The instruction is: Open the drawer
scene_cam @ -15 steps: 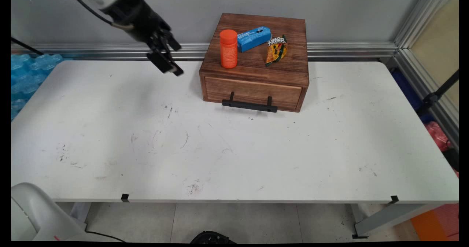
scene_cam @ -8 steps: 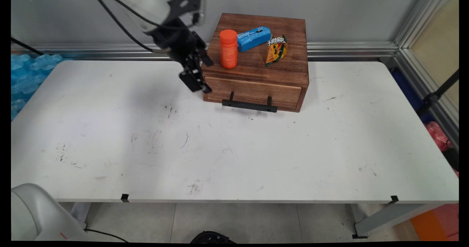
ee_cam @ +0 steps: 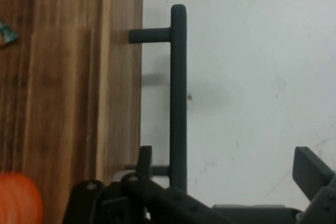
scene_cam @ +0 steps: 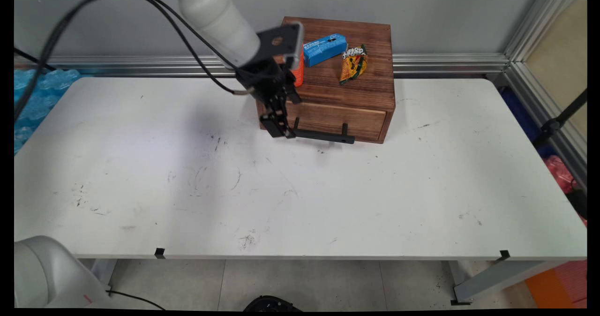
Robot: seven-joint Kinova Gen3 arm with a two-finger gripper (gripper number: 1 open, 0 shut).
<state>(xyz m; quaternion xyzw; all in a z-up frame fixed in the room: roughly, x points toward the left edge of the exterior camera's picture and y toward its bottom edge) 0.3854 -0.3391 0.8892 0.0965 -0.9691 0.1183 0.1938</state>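
Observation:
A brown wooden drawer box [scene_cam: 328, 88] stands at the back middle of the white table [scene_cam: 300, 199]. A black bar handle [scene_cam: 323, 136] runs across its front. On its top are an orange bottle [scene_cam: 298, 74], partly hidden by my hand, a blue carton [scene_cam: 325, 48] and a snack packet [scene_cam: 354, 63]. My gripper [scene_cam: 279, 129] hangs open at the handle's left end. In the hand view the handle [ee_cam: 178, 87] runs between the two fingers of the gripper [ee_cam: 226, 166], with the box front [ee_cam: 68, 77] beside one finger. The fingers do not touch the bar.
Blue bubble-like packing [scene_cam: 33, 95] lies beyond the table's left edge. An aluminium rail [scene_cam: 445, 63] runs along the wall behind the box. Black cables [scene_cam: 197, 34] hang from the arm. A red bag [scene_cam: 560, 173] lies off the right side.
The arm has swung right and down from the upper left, bringing the gripper from above the bare table to the left end of the drawer handle.

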